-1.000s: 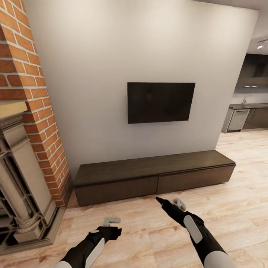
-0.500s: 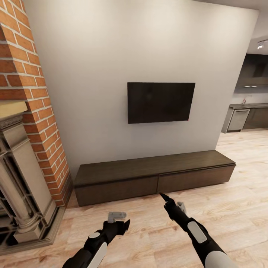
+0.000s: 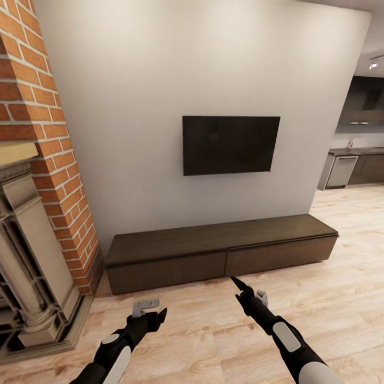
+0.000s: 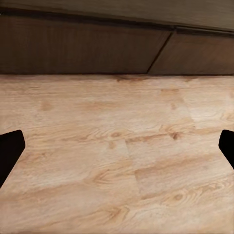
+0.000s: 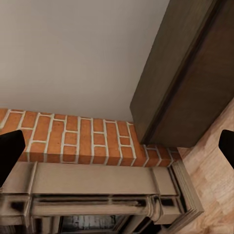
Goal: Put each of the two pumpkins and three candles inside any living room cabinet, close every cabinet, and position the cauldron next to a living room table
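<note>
Facing the wall in the head view, you have the cabinet (image 3: 221, 253) across the lower middle of the frame, both front panels flush and its top bare, with the television (image 3: 231, 145) above it. The left gripper (image 3: 147, 308) sits at lower left over the wooden floor (image 3: 341, 298), and the right gripper (image 3: 245, 285) at lower centre points its tip toward the seam between the two panels; from this angle you cannot tell how far either one is spread. Neither holds anything. The brick fireplace (image 3: 37, 213) fills the left edge, close to the cabinet's end.

Looking along the left wrist, you see the fingertips (image 4: 9, 151) at the two side edges of the frame, so that gripper is spread wide, over bare floor, with the cabinet's front (image 4: 83, 51) along the top.

Looking along the right wrist, its fingertips (image 5: 9, 151) also stand wide at the frame's sides, with the cabinet's end (image 5: 190, 73) at upper right and the brick surround (image 5: 83, 141) below it.

Your risk, as I judge it: the panels have no handles, so a spread gripper may slide off the front or jab the seam; swinging left could clip the bricks.
</note>
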Available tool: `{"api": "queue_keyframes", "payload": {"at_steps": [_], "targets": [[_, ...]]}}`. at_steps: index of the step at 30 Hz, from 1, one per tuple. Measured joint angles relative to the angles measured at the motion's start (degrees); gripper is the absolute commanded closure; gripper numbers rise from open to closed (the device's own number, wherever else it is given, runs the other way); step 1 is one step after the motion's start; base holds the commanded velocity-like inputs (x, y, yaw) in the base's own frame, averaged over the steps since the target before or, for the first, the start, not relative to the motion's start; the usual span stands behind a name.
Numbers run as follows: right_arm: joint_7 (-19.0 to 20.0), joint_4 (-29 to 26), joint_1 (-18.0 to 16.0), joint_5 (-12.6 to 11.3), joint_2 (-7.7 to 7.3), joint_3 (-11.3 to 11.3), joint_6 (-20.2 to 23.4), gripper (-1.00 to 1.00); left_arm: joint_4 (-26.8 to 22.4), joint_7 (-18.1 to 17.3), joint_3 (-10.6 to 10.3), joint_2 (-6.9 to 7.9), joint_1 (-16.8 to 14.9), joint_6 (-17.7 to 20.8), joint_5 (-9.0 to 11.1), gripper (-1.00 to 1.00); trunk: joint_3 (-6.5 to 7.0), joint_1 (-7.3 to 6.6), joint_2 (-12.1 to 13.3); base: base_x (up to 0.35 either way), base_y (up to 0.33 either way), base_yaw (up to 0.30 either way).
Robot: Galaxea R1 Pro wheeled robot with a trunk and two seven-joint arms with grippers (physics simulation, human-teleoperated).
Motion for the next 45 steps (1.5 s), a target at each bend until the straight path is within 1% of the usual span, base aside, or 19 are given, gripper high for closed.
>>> {"api": "queue_keyframes", "payload": {"at_steps": [3,6,9,14,16,20,23,31,36,45], "targets": [[1.21,0.19,0.0,-0.22,0.2,-0.01,0.13,-1.0,-0.04,-0.06,0.23,0.04,0.5,-0.01,0.02,-1.0,-0.54,0.66,-1.2,0.0,0.0,0.0],[1.91,0.91,0.0,-0.39,0.38,-0.11,1.47,-1.0,-0.31,-0.14,0.3,0.06,0.88,-0.26,0.01,-1.0,-1.08,1.32,-2.41,0.0,0.0,0.0],[2.13,1.51,0.0,-0.47,0.43,-0.16,2.76,-1.0,-0.47,-0.21,0.35,0.06,1.25,-0.65,0.01,-1.0,-1.62,1.98,-3.61,0.0,0.0,0.0],[2.13,1.51,-0.55,-0.02,0.52,-0.01,3.21,-1.0,-0.41,-0.22,0.38,0.06,1.4,-1.03,0.01,-1.0,-2.52,3.08,-5.62,0.0,0.0,0.0],[2.12,1.38,-0.73,0.13,0.57,0.11,3.15,-1.0,-0.39,-0.22,0.36,0.06,1.41,-1.08,0.02,-1.0,-2.52,3.08,-5.64,0.0,0.0,0.0],[2.25,1.14,-0.98,0.27,0.82,1.15,2.69,-1.0,-0.34,-0.14,0.37,0.05,1.44,-1.12,0.05,-1.0,-2.52,3.08,-5.64,0.0,0.0,0.0],[2.08,1.09,-1.03,0.23,1.02,1.62,1.64,-1.0,-0.16,-0.06,0.39,0.06,1.44,-1.14,0.02,-1.0,-2.52,3.08,-5.64,0.013,0.074,0.0],[1.62,1.21,-1.06,-0.14,1.17,1.8,0.82,-1.0,0.09,0.09,0.44,-0.01,1.45,-1.14,0.01,-1.0,-2.48,3.07,-5.64,0.082,0.224,0.016],[1.55,1.22,-1.07,0.11,1.59,1.8,0.75,-1.0,0.15,0.1,0.44,-0.01,1.45,-1.15,0.01,-1.0,-2.16,3.06,-5.64,0.184,0.139,0.095],[1.51,1.15,-1.07,0.25,2.36,1.87,0.66,-1.0,0.21,0.17,0.34,-0.01,1.45,-1.25,-0.02,-1.0,-1.4,3.06,-5.64,0.202,-0.123,0.099]]}}
